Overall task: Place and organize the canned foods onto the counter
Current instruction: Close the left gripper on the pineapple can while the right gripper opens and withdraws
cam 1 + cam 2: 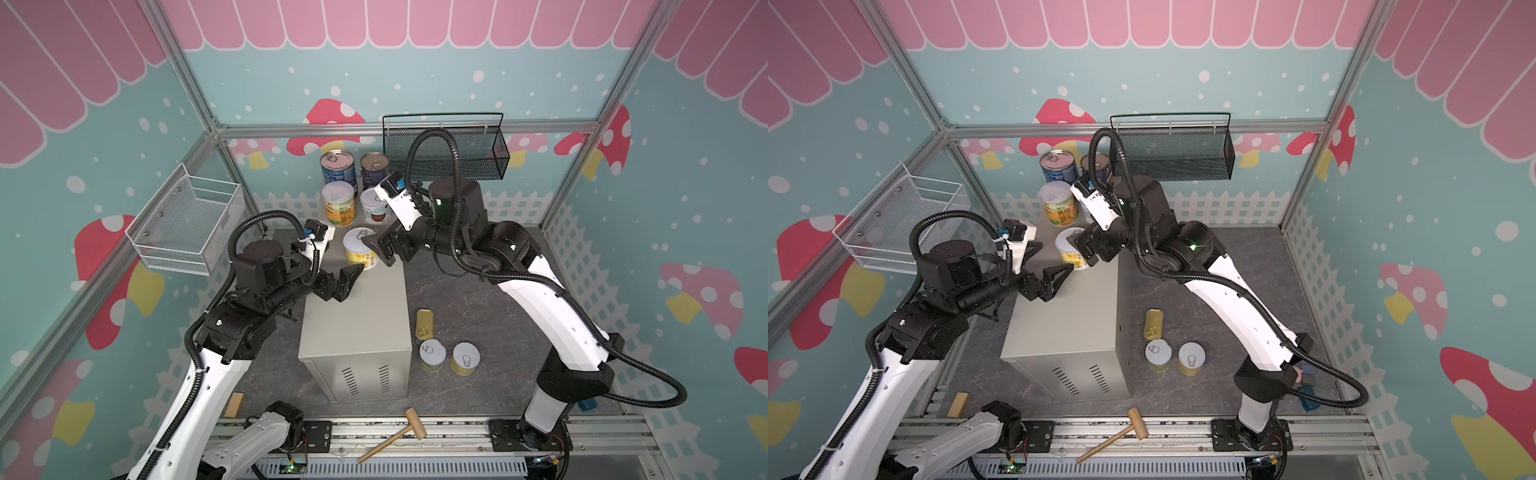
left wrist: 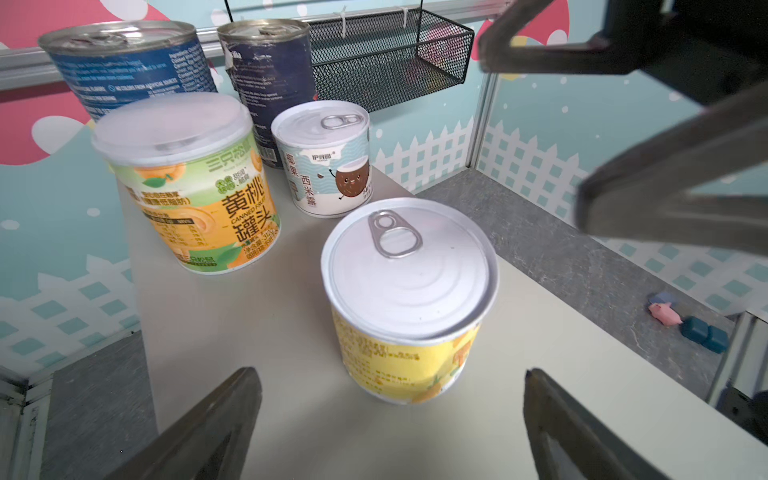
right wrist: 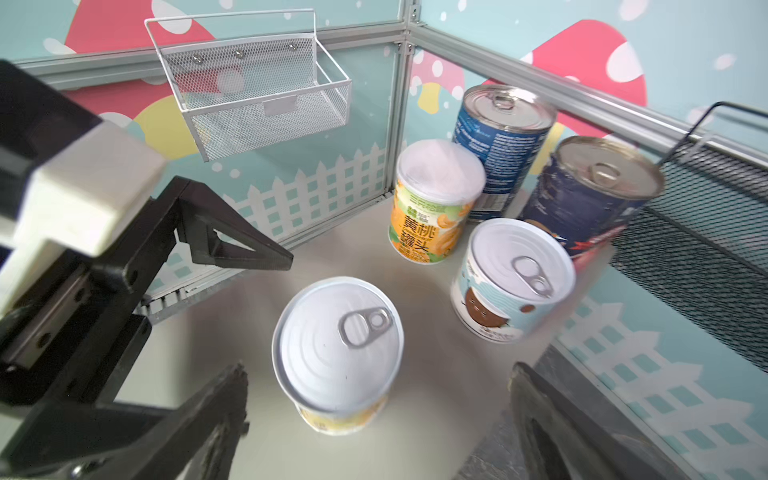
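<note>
We're past the halfway mark here! Up on the beige box worktop (image 1: 353, 320) we count five cans. The tall blue tin (image 1: 337, 168) and the tall navy tin (image 1: 375, 168) stand at the far end. The yellow-peach can (image 1: 339, 205) and the coconut can (image 1: 373, 208) sit just in front of them. The yellow pull-tab can (image 2: 409, 291) stands upright nearer the middle, a little apart from the group.

The right end effector (image 1: 379, 249) has its jaws spread wide to either side of that yellow can, clamping nothing. The left end effector (image 1: 347, 284) is spread wide too and empty, hovering over the worktop just beside the same can.

So what's left? Down on the dark cell floor (image 1: 478, 299), beside the box, the flat gold tin (image 1: 424, 326) lies near the short can closest to the box (image 1: 432, 355) and the second short can (image 1: 465, 358). We make that three to lift. The yellow can probably also wants nudging into line, and there's plenty of bare top toward the vented end.
</note>
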You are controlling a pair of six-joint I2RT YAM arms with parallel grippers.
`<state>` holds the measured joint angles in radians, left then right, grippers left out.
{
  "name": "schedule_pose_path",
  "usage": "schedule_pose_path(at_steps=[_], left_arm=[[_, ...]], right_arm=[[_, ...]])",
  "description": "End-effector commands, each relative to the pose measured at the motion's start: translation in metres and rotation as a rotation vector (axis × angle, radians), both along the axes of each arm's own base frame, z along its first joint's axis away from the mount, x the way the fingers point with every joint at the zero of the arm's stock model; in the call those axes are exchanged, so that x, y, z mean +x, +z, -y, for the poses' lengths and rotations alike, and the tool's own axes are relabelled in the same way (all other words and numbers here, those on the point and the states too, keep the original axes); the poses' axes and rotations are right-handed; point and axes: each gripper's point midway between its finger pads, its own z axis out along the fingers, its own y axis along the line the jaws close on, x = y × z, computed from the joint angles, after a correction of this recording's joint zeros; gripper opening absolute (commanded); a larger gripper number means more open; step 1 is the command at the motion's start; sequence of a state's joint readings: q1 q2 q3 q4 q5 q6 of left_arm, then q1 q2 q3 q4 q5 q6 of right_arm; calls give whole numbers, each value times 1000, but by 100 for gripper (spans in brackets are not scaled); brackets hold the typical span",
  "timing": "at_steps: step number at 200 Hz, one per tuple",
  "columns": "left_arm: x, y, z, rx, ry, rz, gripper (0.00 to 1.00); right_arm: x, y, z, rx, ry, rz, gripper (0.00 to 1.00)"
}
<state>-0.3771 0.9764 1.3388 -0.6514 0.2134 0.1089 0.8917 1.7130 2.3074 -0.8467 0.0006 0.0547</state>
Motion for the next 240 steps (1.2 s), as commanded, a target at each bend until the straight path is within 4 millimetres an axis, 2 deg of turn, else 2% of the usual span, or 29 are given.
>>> schedule_pose_path(at_steps=[1,30,33,48,71,107,138,170,240], left_arm=[[16,8,-9,-8,108,53,99],[26,11,-3,-31,105,61,100],[23,11,5,-32,81,59,99],[25,12,14,-38,56,61,99],[29,12,24,-45,29,62,99],[39,14,27,-42,69,79,99],[47,14,21,-31,127,105,99],[50,12,8,-3,196,122,94],[49,3,-17,44,285,146,93]], right_arm=[[4,2,26,-40,-79,53,99],[-3,-4,48,-54,-111,70,99],[-4,-4,50,-54,-114,72,99],[-6,-7,57,-56,-123,78,99],[-8,-11,64,-59,-128,84,99],[-8,-14,68,-64,-129,95,99],[-6,-22,69,-73,-133,97,99],[-8,-27,64,-75,-100,100,99],[11,-40,48,-118,-107,105,99]])
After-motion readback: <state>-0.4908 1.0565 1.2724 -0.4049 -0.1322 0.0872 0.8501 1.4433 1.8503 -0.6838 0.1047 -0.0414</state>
